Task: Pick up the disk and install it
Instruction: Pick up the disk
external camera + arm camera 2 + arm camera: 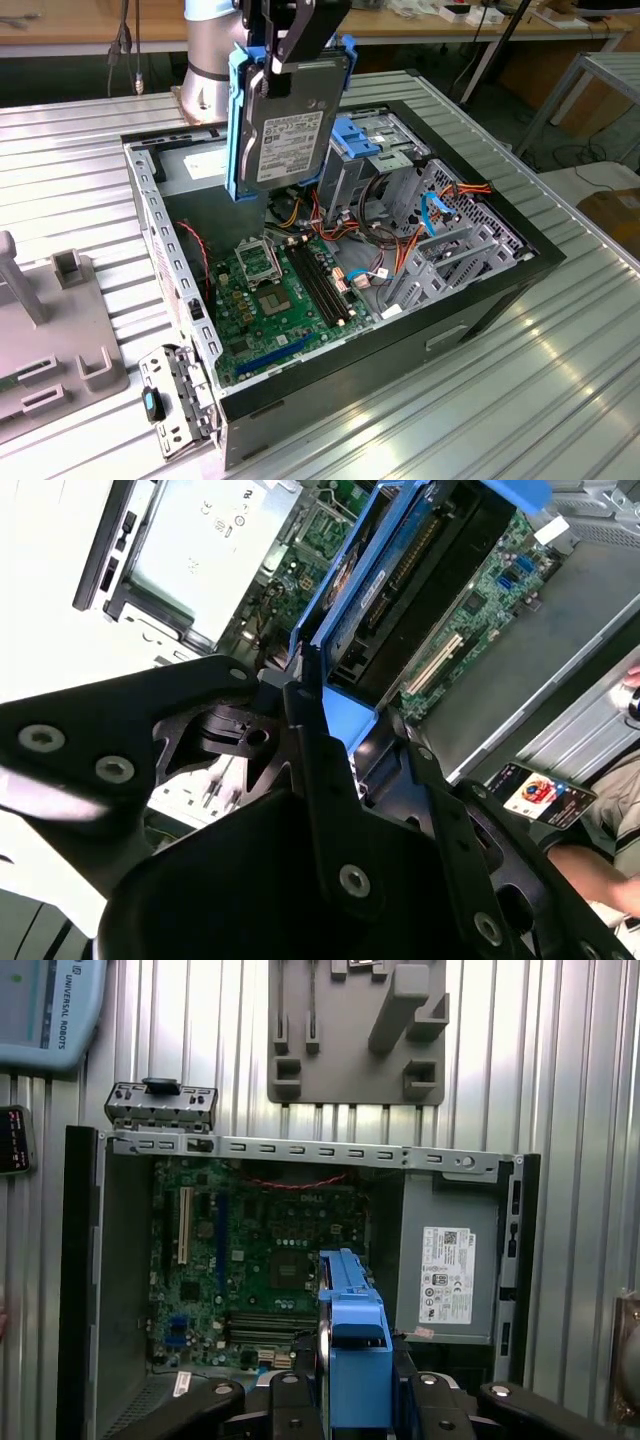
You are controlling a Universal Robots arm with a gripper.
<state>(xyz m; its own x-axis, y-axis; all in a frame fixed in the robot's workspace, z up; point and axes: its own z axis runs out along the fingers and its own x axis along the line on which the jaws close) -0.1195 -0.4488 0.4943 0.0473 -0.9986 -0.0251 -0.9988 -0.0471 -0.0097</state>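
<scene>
The tool (287, 58) is clamping shut on the top edge of one disk (290, 130), its black fingers (300, 30) pinching the piece from both faces. The disk is hanging upright below the tool, in the air and clear of everything under it. It is showing as a flat grey metal slab carrying one white label (292, 135), and a bright blue carrier (238, 120) is framing it, with two rails running down the long sides. In the first wrist view the blue carrier end (355, 1360) is sitting between the tool's fingers; in the second wrist view the disk (400, 580) is reaching away from the tool (310, 715) edge-on. Directly beneath the tool one open computer case (540, 255) is lying on the ribbed metal worktop (560, 400). Inside it one green board (270, 300) is lying flat, one drive cage (365, 170) is standing just behind the hanging disk, and one thin blue cable (432, 212) is curving beyond that. One grey power supply (455, 1270) is sitting in a case corner. One grey fixture block (50, 340) is resting on the worktop, well apart from the tool.
</scene>
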